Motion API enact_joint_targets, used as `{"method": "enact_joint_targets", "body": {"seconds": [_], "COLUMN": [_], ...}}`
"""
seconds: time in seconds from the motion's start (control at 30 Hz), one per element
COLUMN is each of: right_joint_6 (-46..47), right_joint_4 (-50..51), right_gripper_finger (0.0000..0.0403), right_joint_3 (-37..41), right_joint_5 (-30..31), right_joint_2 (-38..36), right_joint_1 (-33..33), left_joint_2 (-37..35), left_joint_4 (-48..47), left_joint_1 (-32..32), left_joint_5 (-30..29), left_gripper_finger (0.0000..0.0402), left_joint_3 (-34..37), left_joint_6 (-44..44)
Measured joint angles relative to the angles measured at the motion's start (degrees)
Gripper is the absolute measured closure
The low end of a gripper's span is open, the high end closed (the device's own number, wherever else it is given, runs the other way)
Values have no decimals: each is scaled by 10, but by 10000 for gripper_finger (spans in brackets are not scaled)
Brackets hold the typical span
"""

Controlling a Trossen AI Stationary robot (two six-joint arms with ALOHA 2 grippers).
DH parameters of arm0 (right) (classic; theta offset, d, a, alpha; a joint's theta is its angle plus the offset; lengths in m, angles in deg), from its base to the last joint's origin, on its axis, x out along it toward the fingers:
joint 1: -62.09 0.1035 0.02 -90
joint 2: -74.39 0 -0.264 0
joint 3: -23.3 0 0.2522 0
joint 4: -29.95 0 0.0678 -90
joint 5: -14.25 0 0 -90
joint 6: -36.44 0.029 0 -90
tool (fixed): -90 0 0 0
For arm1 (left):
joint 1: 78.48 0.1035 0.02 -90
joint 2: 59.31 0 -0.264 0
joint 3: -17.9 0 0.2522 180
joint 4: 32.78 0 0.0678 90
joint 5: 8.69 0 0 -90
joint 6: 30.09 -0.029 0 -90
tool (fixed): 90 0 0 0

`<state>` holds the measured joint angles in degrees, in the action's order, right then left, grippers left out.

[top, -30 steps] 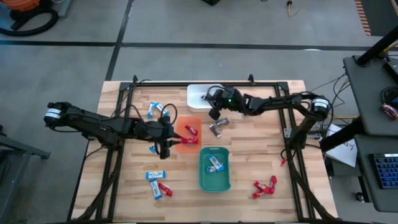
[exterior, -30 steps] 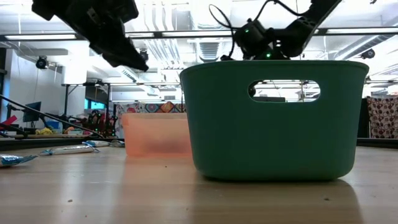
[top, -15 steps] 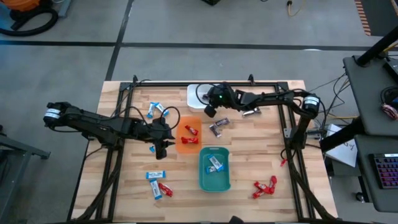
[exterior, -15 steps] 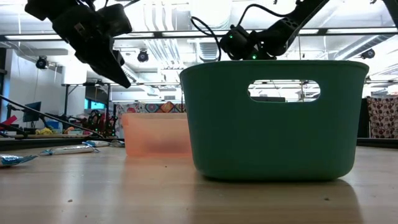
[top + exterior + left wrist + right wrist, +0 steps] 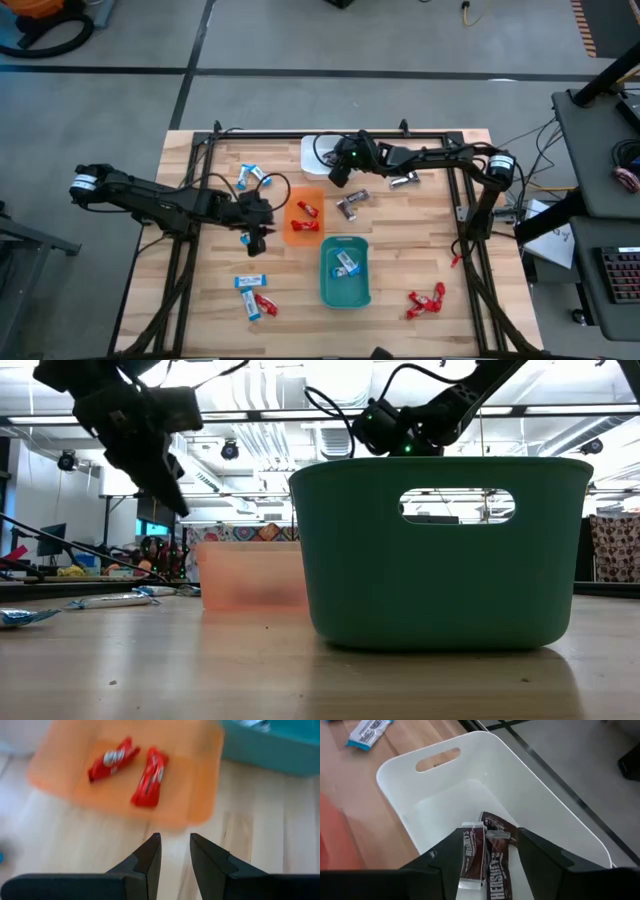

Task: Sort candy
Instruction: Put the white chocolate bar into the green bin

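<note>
The right pincer (image 5: 487, 851) hangs over the white tray (image 5: 530, 790) at the counter's far edge, its fingers parted, and three dark brown candies (image 5: 490, 857) lie in the tray between them; whether the fingers touch the wrappers cannot be told. The left pincer (image 5: 175, 851) hovers above bare counter (image 5: 200, 300) just beside the orange tray (image 5: 200, 780), its fingers narrow with nothing between them. Two red candies (image 5: 135, 767) lie in that orange tray. Two blue-and-white candies lie in the teal tray (image 5: 345, 293). Loose on the counter are dark brown candies (image 5: 350, 204) beside the orange tray, blue-and-white ones (image 5: 250, 176) toward the far left, a blue and red group (image 5: 254, 294) near the front left, and red ones (image 5: 425, 299) near the front right corner.
</note>
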<state>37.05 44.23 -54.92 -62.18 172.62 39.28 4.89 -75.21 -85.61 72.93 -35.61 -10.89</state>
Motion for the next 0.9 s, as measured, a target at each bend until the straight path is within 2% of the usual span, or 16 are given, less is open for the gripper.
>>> {"method": "enact_joint_targets", "body": {"seconds": [0.27, 0.43, 0.6, 0.9], "right_joint_6": [10, 10, 18, 38], "right_joint_4": [39, 82, 124, 126], "right_gripper_finger": [226, 234, 239, 241], "right_joint_3": [0, 0, 3, 34], "right_joint_5": [-5, -5, -5, -5], "right_joint_2": [-39, -78, -111, -172], "right_joint_1": [11, 29, 59, 122], "left_joint_2": [0, 0, 2, 2], "left_joint_4": [-102, -142, -125, -90], "left_joint_1": [-14, -45, -99, -161], "left_joint_5": [15, 15, -36, -119], "left_gripper_finger": [314, 314, 314, 298], "left_joint_3": [0, 0, 20, 89], "left_joint_6": [99, 121, 125, 202]}}
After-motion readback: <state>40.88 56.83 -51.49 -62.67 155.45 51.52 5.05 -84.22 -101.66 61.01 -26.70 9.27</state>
